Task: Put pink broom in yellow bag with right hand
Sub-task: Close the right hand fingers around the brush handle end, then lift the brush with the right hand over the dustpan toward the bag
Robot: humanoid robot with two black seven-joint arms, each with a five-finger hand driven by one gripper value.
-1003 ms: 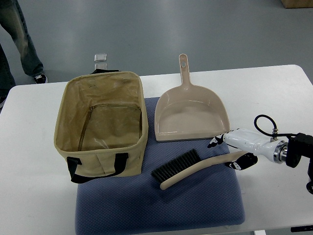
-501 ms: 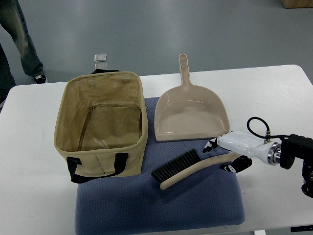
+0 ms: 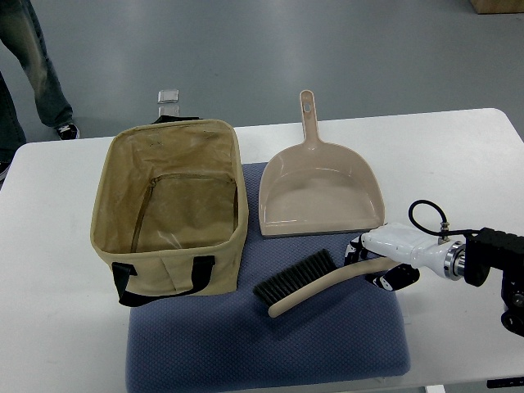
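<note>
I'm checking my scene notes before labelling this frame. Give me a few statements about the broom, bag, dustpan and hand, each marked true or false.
1. The broom lies on the blue mat. True.
2. The broom is already inside the bag. False: it lies on the mat to the bag's right.
3. The right hand is at the broom's handle end. True.
4. The dustpan sits left of the bag. False: it sits to the bag's right.
5. The bag is zipped shut. False: its top is open.
</note>
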